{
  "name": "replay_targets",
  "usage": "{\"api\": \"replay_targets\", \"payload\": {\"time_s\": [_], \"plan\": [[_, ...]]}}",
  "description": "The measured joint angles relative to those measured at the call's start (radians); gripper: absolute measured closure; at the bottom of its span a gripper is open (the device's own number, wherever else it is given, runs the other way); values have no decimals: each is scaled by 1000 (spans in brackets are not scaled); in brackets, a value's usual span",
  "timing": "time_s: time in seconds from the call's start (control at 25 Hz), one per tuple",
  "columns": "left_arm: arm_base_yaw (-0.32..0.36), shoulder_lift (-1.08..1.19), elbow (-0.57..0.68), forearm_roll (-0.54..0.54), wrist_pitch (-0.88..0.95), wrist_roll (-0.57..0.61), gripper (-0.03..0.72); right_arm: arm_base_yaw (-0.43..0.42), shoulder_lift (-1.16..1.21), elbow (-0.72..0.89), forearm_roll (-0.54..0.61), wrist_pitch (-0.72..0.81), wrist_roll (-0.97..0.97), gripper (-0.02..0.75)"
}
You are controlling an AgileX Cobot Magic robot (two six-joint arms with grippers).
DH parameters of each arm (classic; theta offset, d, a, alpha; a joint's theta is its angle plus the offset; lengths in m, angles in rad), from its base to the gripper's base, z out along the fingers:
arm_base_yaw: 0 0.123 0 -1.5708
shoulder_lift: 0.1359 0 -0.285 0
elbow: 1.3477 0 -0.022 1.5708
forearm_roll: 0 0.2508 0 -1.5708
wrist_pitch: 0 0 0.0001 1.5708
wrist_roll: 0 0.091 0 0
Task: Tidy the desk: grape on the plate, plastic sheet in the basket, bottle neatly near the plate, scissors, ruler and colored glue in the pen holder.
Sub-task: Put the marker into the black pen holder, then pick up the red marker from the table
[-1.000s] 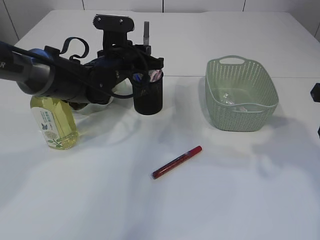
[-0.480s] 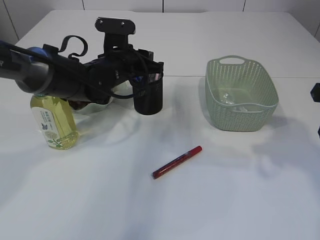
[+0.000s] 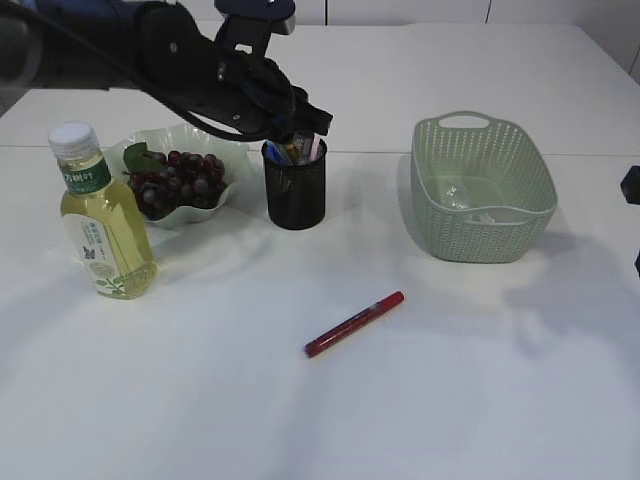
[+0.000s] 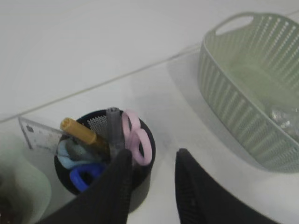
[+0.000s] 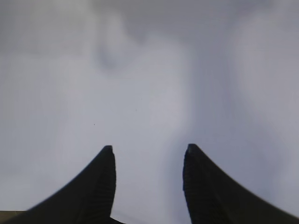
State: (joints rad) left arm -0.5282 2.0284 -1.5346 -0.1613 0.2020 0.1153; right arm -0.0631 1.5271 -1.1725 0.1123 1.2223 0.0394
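The black mesh pen holder [image 3: 295, 190] stands beside the plate [image 3: 150, 145], which holds the grape bunch [image 3: 180, 180]. In the left wrist view the pen holder [image 4: 140, 179] contains pink-handled scissors [image 4: 135, 138], a blue-handled pair [image 4: 83, 176], a clear ruler [image 4: 39, 137], an orange-capped stick [image 4: 79, 133] and a grey piece [image 4: 113, 125]. My left gripper [image 4: 153, 154] hangs open just above the holder's rim, holding nothing; the exterior view has the left gripper [image 3: 312, 125] over the holder. A red pen-shaped colored glue [image 3: 353, 324] lies on the table. The bottle [image 3: 100, 225] stands upright left of the plate. My right gripper [image 5: 149, 148] is open over bare table.
The green basket [image 3: 483, 228] sits at the right with the crumpled plastic sheet [image 3: 465, 198] inside; the left wrist view also shows the basket [image 4: 233, 93]. A dark piece of the right arm [image 3: 631, 185] shows at the right edge. A table seam runs behind the holder.
My left gripper lowered a grey piece into the pen holder, opened, and the arm moved aside, uncovering the plate of grapes and the bottle's cap.
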Motion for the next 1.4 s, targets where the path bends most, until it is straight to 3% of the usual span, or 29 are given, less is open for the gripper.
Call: {"api": "replay_targets", "payload": {"time_s": [0.12, 0.28, 0.6, 0.84, 1.0, 1.12, 1.4], "plan": [[-6, -4, -77, 11, 229, 29, 451, 0, 0, 0, 0, 0, 0, 360], [-23, -4, -160, -35, 501, 152, 451, 0, 0, 0, 0, 0, 0, 360], [-35, 47, -246, -131, 793, 288, 449, 0, 0, 0, 1, 0, 0, 360], [-90, 181, -372, -124, 880, 298, 449, 0, 0, 1, 1, 0, 0, 360], [-135, 266, -450, -56, 956, 294, 449, 0, 0, 1, 1, 0, 0, 360], [-163, 314, -459, 13, 988, 259, 449, 0, 0, 1, 2, 0, 0, 360], [-190, 364, -462, 35, 981, 226, 449, 0, 0, 1, 2, 0, 0, 360]]}}
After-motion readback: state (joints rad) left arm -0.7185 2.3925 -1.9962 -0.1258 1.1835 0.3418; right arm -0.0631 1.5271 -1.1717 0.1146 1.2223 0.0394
